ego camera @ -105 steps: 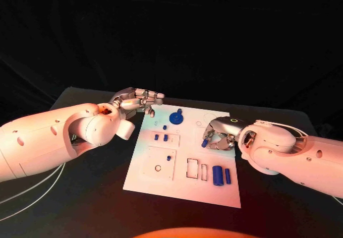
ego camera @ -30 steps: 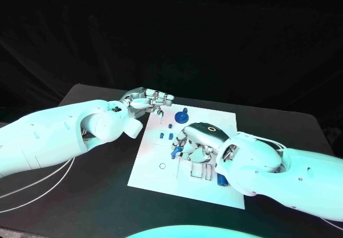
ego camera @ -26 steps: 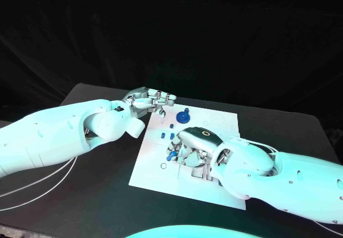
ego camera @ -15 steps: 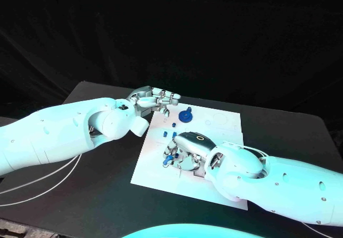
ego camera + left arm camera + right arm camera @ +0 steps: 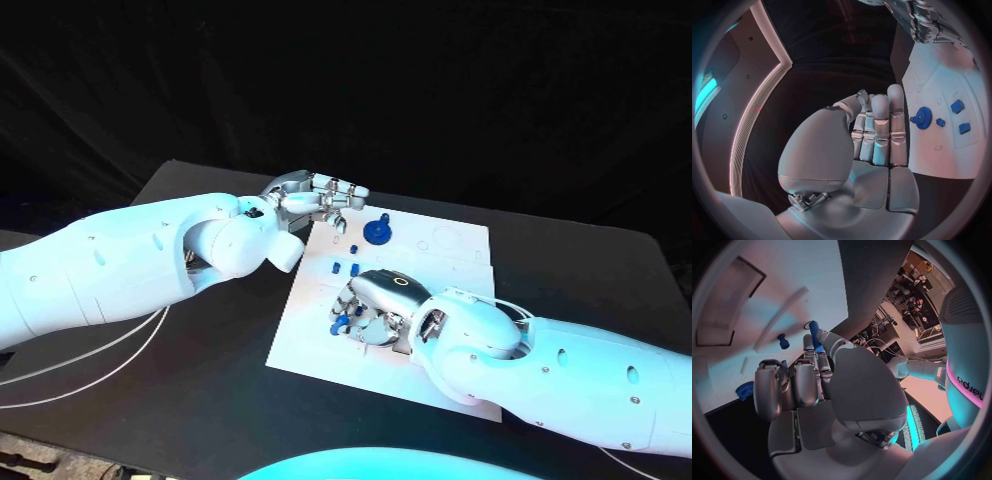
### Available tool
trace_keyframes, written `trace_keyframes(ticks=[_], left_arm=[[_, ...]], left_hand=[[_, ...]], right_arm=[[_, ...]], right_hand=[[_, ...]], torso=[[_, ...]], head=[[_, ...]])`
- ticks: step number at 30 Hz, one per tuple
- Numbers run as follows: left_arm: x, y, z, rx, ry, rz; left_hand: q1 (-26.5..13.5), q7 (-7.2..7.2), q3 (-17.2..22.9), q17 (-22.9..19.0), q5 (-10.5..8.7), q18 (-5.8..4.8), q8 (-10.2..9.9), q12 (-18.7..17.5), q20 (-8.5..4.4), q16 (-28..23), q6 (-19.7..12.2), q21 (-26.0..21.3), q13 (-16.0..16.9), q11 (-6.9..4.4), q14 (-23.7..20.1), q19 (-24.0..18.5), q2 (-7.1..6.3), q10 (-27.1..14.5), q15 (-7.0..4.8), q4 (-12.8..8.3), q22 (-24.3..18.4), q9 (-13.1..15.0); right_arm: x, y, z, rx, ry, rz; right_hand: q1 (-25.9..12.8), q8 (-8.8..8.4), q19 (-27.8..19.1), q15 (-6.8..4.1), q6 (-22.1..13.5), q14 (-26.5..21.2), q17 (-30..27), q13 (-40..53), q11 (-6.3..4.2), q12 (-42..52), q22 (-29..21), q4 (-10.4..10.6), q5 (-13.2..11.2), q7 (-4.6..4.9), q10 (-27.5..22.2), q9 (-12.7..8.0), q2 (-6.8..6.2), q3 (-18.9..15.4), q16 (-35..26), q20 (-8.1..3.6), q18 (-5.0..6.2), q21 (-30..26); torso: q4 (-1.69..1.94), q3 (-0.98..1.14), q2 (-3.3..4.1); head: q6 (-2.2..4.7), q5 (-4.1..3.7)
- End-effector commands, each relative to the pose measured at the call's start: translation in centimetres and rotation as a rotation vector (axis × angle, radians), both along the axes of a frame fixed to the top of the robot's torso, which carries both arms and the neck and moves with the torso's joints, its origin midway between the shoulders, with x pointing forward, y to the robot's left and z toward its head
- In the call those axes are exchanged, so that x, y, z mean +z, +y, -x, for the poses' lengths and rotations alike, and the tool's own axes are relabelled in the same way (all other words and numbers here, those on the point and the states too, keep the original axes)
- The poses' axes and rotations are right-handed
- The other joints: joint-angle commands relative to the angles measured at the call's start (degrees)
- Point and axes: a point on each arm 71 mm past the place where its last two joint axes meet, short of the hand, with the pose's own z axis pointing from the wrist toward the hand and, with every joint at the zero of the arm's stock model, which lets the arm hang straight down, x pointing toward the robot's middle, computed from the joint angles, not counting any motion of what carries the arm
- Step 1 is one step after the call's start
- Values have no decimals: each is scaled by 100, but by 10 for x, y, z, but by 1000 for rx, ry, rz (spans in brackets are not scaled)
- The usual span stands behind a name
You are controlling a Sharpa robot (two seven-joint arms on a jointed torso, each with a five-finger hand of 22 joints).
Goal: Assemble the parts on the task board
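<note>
Right hand (image 5: 378, 305) having shifted from task board's (image 5: 447, 262) right edge to its mid-left w/ blue part (image 5: 815, 333), is pinching it in fingers; left hand (image 5: 316, 196) hovering at far-left corner, fingers curled, holding nothing.

The right hand (image 5: 372, 305) covers much of the task board (image 5: 433, 262); its held blue part (image 5: 815, 335) shows partly.

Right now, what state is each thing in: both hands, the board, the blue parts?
left hand: holds nothing, fingers partly curled and together, at the task board's far left corner.
right hand: over the board, pinches a blue peg.
task board: flat on the black table.
blue gear: on the board near its far edge.
small blue parts: on the board, untouched.
</note>
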Motion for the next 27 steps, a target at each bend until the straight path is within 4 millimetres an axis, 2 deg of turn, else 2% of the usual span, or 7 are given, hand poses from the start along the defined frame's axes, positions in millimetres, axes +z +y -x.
trace_keyframes(ticks=[1,17,24,27], left_arm=[[1,-2,0,-8,-3,12],[1,-2,0,-10,0,11],[1,-2,1,-11,0,11],[1,-2,1,-11,0,11]], left_hand=[[3,21,0,-5,-4,77,-14,25,0,-31,-31,-34,9,-1,-46,52,45,-34,10,-24,-5,-5],[-9,25,-9,-21,-4,76,-15,35,2,-40,-36,-41,12,3,-56,53,47,-42,14,-22,-10,-8],[-9,25,-9,-21,-4,76,-15,35,2,-40,-36,-41,12,3,-56,53,47,-42,14,-22,-10,-8],[-9,25,-9,-21,-4,76,-15,35,2,-40,-36,-41,12,3,-56,53,47,-42,14,-22,-10,-8]], right_arm=[[-3,0,1,12,10,34],[-5,-3,-1,-12,-15,76],[-7,0,0,-3,-9,89],[-8,3,1,6,0,98]], right_hand=[[22,15,142,-2,5,230,-9,10,-148,-6,1130,1,17,36,147,4,8,32,17,-38,-66,-20],[13,16,138,0,6,227,-24,12,-146,-7,1127,1,16,38,152,7,7,32,8,-37,-64,-30],[-30,11,128,7,-5,222,-41,20,-139,-24,1122,-4,5,43,152,14,-21,22,-2,-31,-59,-54],[-104,-14,111,19,-49,217,-60,24,-124,-63,1114,10,8,55,121,13,-54,2,-14,-21,-52,-92]], torso=[[3,-1,-2],[1,2,1],[4,-7,-3],[10,-3,-2]], head=[[3,2],[41,-2],[27,-15],[18,-11]])
